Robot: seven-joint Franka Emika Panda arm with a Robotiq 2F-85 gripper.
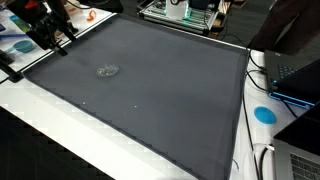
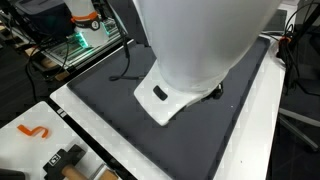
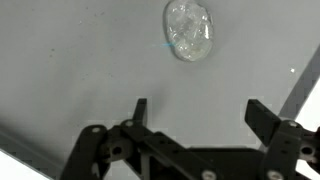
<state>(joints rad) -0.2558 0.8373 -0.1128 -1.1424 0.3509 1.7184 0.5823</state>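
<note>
Nearest the wrist camera: gripper [image 3: 197, 115], low in the frame, its two dark fingers [image 3: 140, 110] spread wide with nothing between them and only grey mat [image 3: 80, 70] under the gap. Item one: a clear crinkled blob [image 3: 188, 30], lying flat on the mat at the top centre of the wrist view, well apart from the fingertips and straight ahead of the gap. I read its long axis as running up and down the frame, crosswise to the line between the fingers. In an exterior view the same blob [image 1: 107, 70] sits left of the mat's middle, with the gripper [image 1: 60, 45] above it at the upper left. Also listed: white table [image 1: 40, 115], blue disc [image 1: 264, 114], robot base [image 2: 195, 40].
</note>
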